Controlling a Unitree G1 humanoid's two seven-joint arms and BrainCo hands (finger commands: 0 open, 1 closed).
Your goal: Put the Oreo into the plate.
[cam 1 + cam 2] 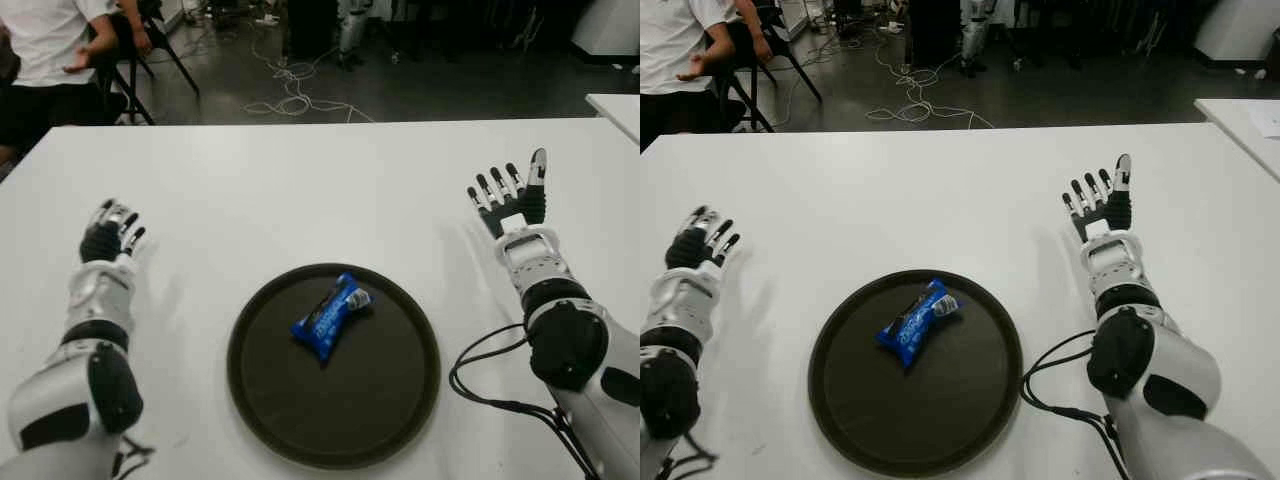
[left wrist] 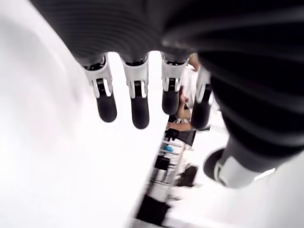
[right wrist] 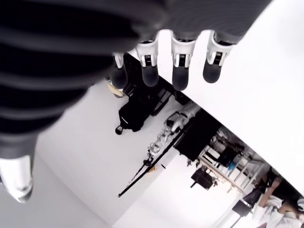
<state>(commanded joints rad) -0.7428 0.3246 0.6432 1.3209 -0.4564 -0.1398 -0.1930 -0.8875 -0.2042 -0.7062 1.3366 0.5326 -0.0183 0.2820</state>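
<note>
A blue Oreo packet (image 1: pixel 330 314) lies inside the round dark plate (image 1: pixel 390 400), a little toward its far side, one end pointing away to the right. My left hand (image 1: pixel 112 232) shows to the left of the plate, its fingers spread and holding nothing. On the right of the plate my right hand (image 1: pixel 508 192) stands with fingers extended, empty too. Both wrist views show straight fingers (image 2: pixel 137 97) (image 3: pixel 180 64) with nothing between them.
The white table (image 1: pixel 300 180) stretches to its far edge. Beyond it lie cables on a dark floor (image 1: pixel 290 90). A seated person in a white shirt (image 1: pixel 45 40) is at the far left. A second white table's corner (image 1: pixel 620 105) shows at the far right.
</note>
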